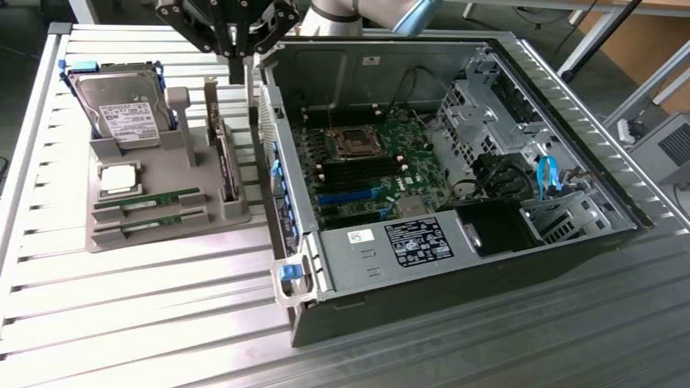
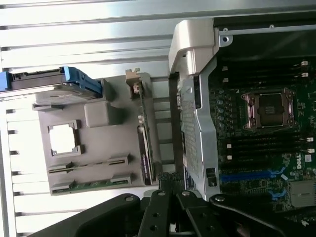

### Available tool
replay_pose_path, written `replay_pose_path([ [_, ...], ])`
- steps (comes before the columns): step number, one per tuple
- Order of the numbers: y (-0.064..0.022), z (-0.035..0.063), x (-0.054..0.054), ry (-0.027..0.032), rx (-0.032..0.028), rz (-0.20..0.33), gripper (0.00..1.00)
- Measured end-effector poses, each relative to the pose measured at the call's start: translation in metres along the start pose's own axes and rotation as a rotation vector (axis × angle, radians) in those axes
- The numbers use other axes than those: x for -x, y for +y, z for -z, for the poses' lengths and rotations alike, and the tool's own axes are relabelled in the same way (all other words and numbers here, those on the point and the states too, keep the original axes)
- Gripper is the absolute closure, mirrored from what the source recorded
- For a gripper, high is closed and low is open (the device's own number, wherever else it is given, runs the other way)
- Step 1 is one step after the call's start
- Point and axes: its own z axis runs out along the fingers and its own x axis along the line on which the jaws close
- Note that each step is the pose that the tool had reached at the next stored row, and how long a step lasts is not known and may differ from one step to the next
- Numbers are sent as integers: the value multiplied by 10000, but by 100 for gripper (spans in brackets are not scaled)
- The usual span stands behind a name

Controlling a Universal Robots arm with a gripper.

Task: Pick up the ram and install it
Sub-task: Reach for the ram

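Observation:
Two ram sticks (image 1: 145, 200) stand on edge in slots at the near end of the grey holder (image 1: 161, 174), green boards with small black chips. The wrist view shows one green stick (image 2: 94, 184) in the holder's end slot. My gripper (image 1: 235, 71) hangs above the holder's far end, beside the open computer case (image 1: 323, 267) and well away from the sticks. Nothing shows in it. In the wrist view the gripper (image 2: 170, 210) is black, over the gap between holder and case. The motherboard (image 1: 372, 162) lies bare inside, with black memory slots (image 1: 356, 174) by the processor socket (image 1: 354, 140).
On the holder also sit a silver hard drive (image 1: 121, 105) in a blue frame, a square processor chip (image 1: 119, 179) and an upright card (image 1: 223, 153). The case's metal wall (image 2: 195, 113) stands between holder and motherboard. Everything rests on a ribbed metal table (image 1: 140, 315).

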Motion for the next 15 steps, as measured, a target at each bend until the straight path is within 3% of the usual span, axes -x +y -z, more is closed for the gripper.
replay_pose_path([
  [7, -18, 6, -235, 0, 0, 0, 91],
  [15, -28, 10, -375, -1, 1, 0, 91],
])
